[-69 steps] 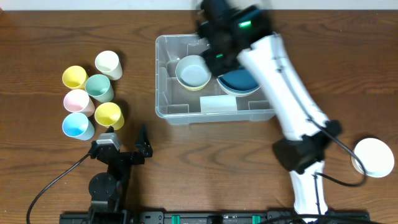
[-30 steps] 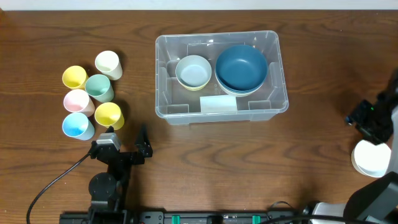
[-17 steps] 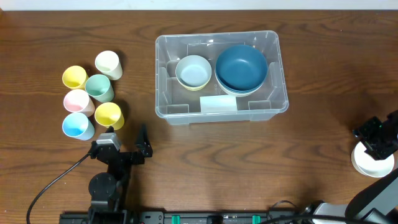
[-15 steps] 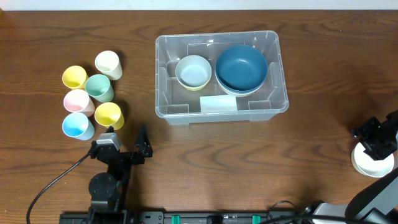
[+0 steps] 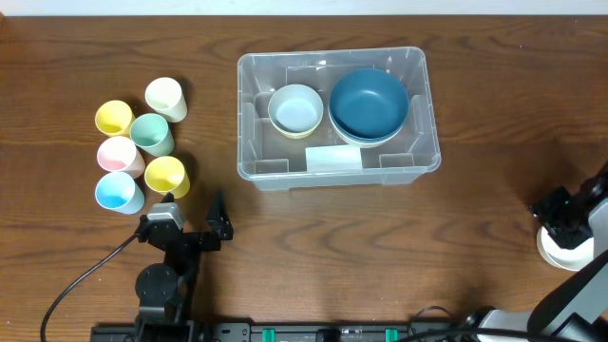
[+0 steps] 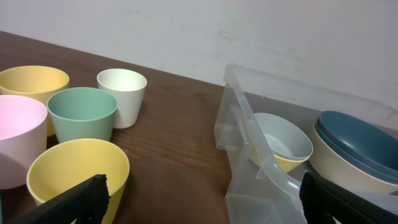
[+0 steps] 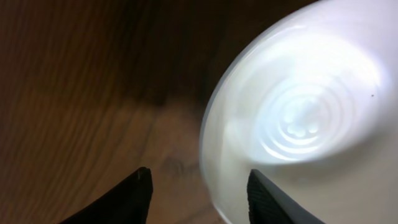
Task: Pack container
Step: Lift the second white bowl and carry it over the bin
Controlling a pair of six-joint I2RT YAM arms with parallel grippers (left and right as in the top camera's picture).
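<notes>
Container (image 5: 245,114) well off to the far left of the right gripper (image 7: 199,174), bare table (image 5: 456,256) between; inside, a blue bowl (image 5: 369,103) beside a smaller pale bowl (image 5: 295,109); right gripper parted astride the rim of a white bowl (image 7: 298,112) directly beneath, not clamped; left gripper (image 5: 193,214) spread wide, empty; cups (image 5: 150,133) ahead-left of it, container ahead-right.

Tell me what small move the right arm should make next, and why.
Probably lower the right tool slightly and close it on the white bowl's rim. In the wrist view its fingers stand apart astride that rim, one over the table, one over the bowl's inside, not yet pinching. The bowl sits outside the container, which already holds the blue bowl.
</notes>
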